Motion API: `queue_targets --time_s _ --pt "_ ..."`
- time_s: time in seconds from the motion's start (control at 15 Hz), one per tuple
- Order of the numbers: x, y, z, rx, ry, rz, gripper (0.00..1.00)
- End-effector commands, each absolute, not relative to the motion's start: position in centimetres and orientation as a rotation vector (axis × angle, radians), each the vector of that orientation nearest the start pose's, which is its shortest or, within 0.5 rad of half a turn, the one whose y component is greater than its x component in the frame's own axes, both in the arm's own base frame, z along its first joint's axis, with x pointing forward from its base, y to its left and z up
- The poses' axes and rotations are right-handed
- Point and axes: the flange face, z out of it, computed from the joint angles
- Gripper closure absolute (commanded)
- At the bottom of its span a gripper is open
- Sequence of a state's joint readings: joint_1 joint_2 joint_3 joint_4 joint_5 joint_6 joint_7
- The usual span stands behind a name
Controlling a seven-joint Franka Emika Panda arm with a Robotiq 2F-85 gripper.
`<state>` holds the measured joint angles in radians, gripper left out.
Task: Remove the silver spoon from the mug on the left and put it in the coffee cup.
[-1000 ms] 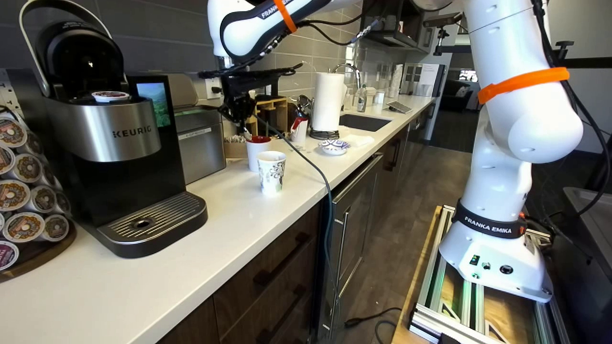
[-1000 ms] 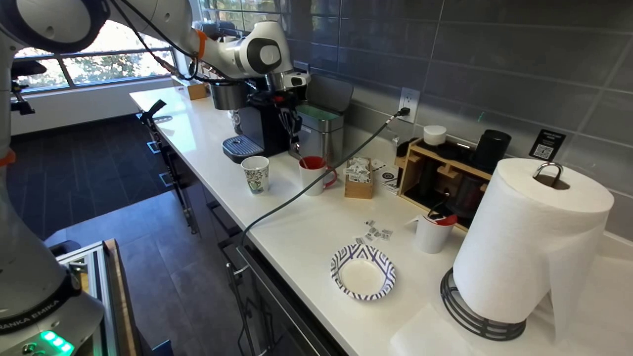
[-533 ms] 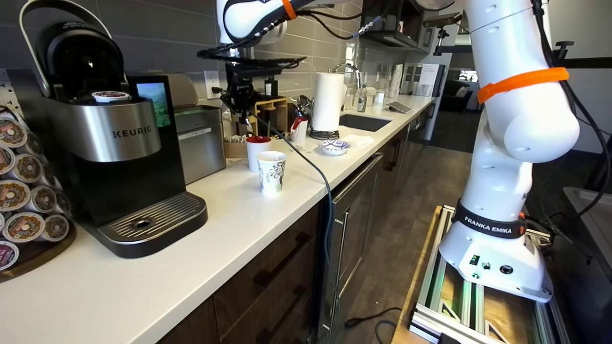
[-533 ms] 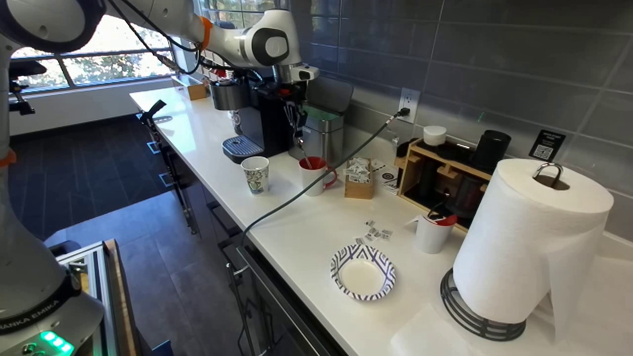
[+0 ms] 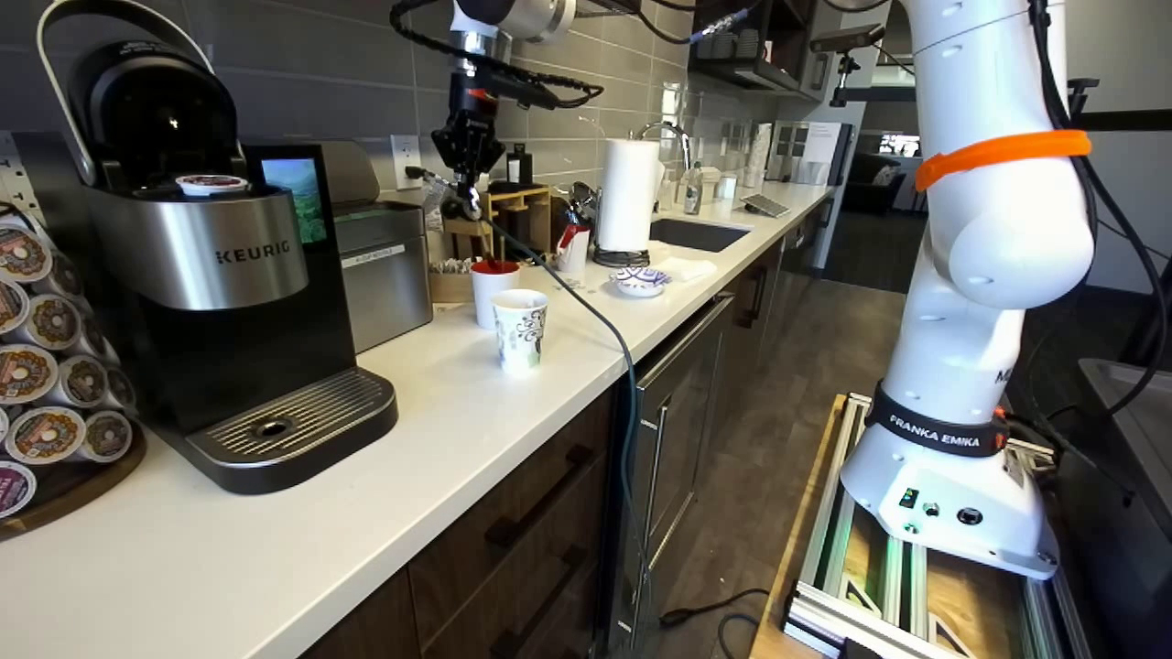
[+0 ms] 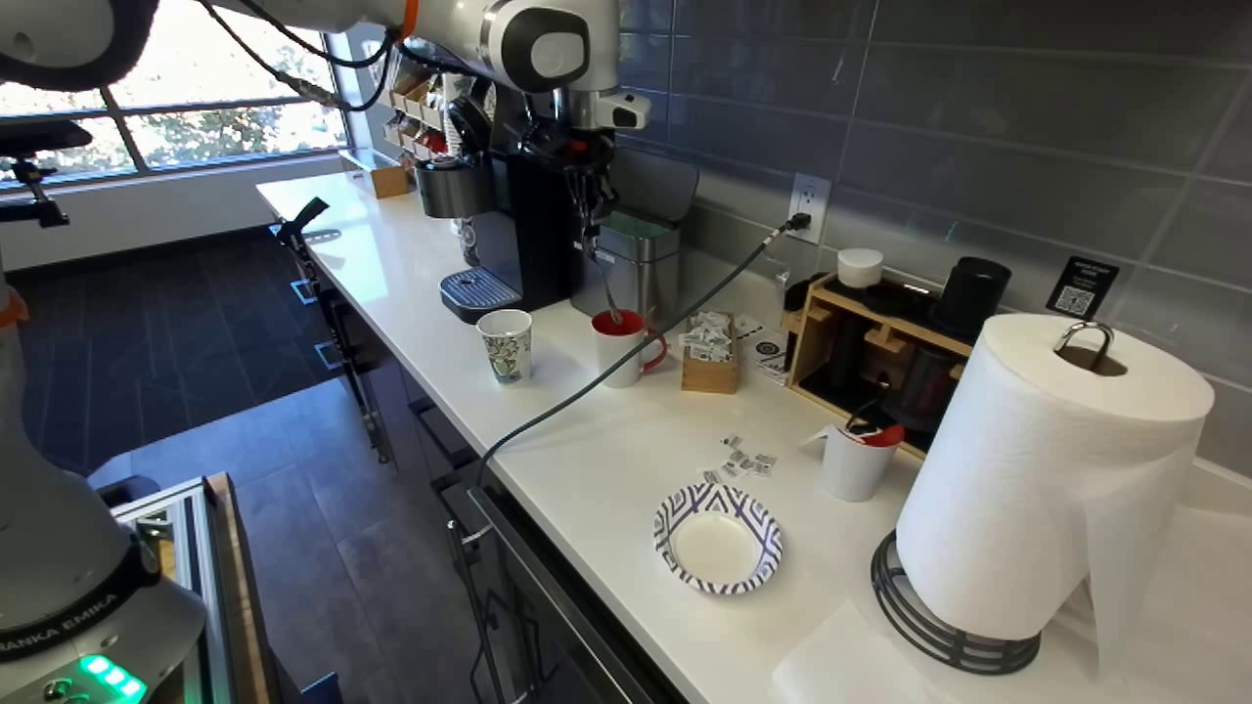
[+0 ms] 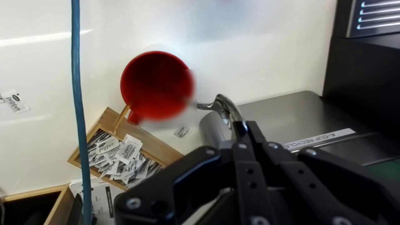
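White counter (image 6: 606,489) runs beside a grey tile wall (image 6: 998,117), its long front edge falling away above dark drawers (image 5: 458,554). Upright near that edge stands the cup (image 6: 505,344), with a strip of counter between it and the mug (image 6: 618,357). The mug is upright too, farther back, its red handle toward the packet box (image 6: 709,378). Past them a cord (image 7: 77,87) slants down from the wall and over the front edge. In the wrist view the bin (image 7: 297,114) and the coffee machine (image 7: 359,68) lie to the right, the mug to the left.

My gripper (image 7: 247,132) is clamped on the spoon (image 7: 231,109), fingertips pinched together on its upper end, above the level of the mug's rim. In the wrist view the silver bends from my fingertips toward the mug, and blur hides the rest. In both exterior views its long axis stands steep, slightly tilted, the lower end pointing down at the mug's mouth; I cannot tell whether that end is inside or just above.

Light streaks the counter around the mug. Farther along it rest a bowl (image 6: 719,497) with a patterned rim and a towel roll (image 6: 1047,489) standing on end. Beyond the grey floor (image 6: 381,548), at the far end, a window (image 6: 235,137) glows with bright daylight.
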<state>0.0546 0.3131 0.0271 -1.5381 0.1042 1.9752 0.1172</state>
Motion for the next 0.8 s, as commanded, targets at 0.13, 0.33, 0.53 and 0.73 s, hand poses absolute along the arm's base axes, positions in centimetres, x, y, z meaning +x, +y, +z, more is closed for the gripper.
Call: queue_targets --time_s 0.13,0.33,0.53,0.73 --pt "63.1 2.3 52.9 -2.829 -0.01 -0.146 0.99" --pt "61.3 0.6 54.8 -2.727 -0.035 -0.147 0.99" --pt "59.1 -0.2 55.9 -2.639 -0.062 -0.117 0.99" --pt "56.9 -0.3 55.6 -2.584 -0.087 -0.012 0.99"
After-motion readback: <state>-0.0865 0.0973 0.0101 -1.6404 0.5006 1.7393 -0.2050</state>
